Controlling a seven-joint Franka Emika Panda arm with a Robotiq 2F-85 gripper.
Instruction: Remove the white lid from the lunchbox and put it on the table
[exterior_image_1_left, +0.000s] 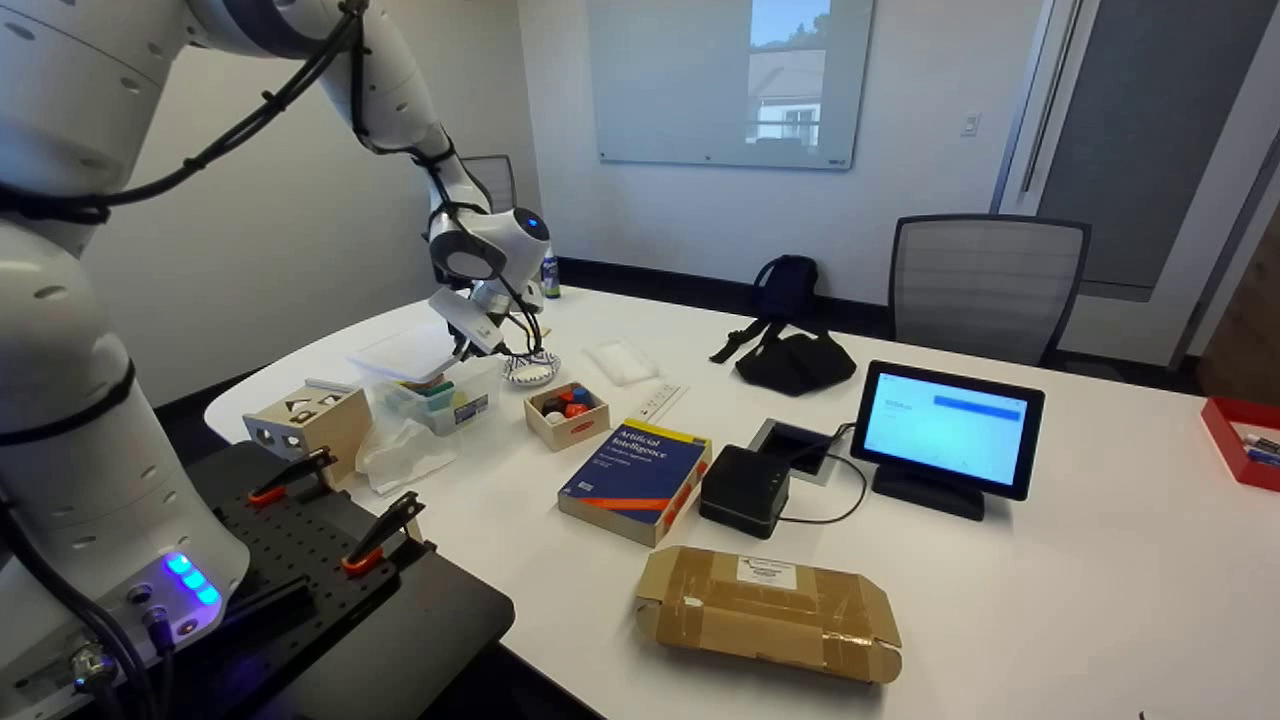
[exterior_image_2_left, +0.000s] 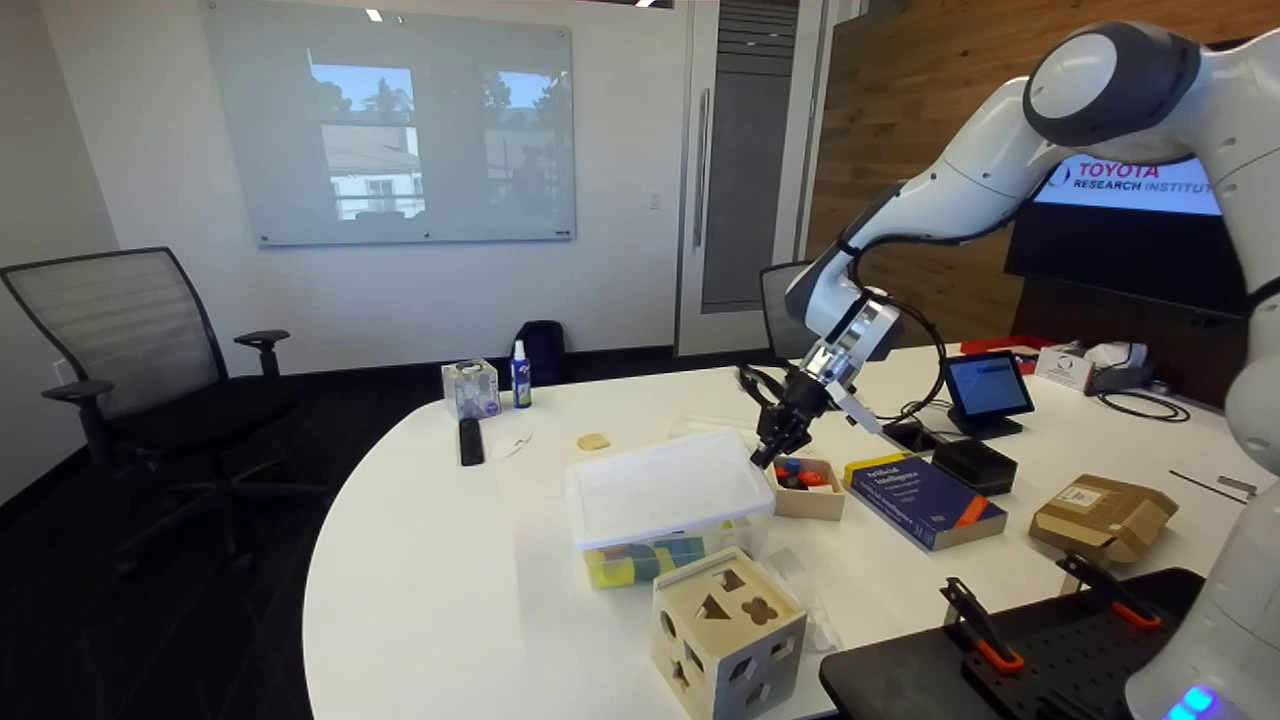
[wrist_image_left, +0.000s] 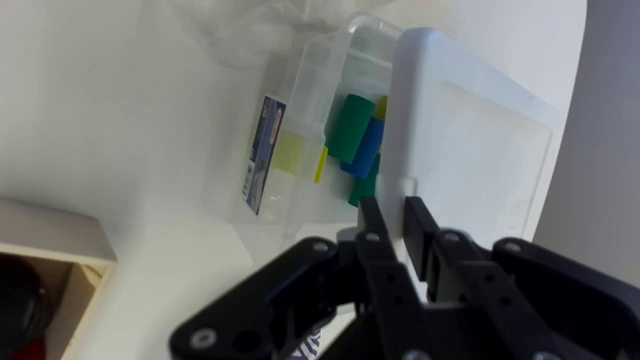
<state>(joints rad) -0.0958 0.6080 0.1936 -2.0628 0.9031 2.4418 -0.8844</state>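
Note:
The white lid (exterior_image_2_left: 665, 485) is a flat white rectangle above the translucent lunchbox (exterior_image_2_left: 745, 535). It also shows in an exterior view (exterior_image_1_left: 400, 350) and in the wrist view (wrist_image_left: 480, 150). It sits raised and shifted, so one end of the lunchbox (wrist_image_left: 312, 80) is uncovered, with green, blue and yellow blocks inside. My gripper (wrist_image_left: 387, 215) has its fingers on both faces of the lid's near edge and appears shut on it. In both exterior views the gripper (exterior_image_2_left: 765, 458) is at that edge. The lunchbox stands on the white table (exterior_image_2_left: 430, 580).
A wooden shape-sorter cube (exterior_image_2_left: 725, 640) stands close beside the lunchbox. A small wooden box of coloured pieces (exterior_image_1_left: 567, 420), a patterned bowl (exterior_image_1_left: 530, 370) and a crumpled plastic bag (exterior_image_1_left: 405, 455) are near it. A blue book (exterior_image_1_left: 640, 475) and a brown package (exterior_image_1_left: 770, 612) lie farther off.

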